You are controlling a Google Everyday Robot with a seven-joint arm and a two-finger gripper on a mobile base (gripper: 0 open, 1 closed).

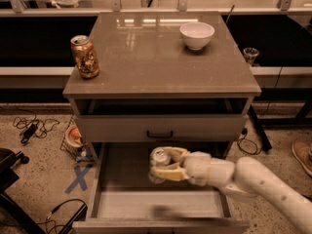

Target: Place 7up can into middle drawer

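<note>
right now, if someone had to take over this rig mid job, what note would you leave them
End effector: shut on the 7up can, held roughly upright over the open middle drawer, with the arm coming in from the right.
Done: the drawer is pulled out, and the can is grasped and above the drawer floor.
Left: lower the can onto the floor of the drawer, release it, and draw the arm clear.
Not part of the job: a brown can and a white bowl on the cabinet top.
</note>
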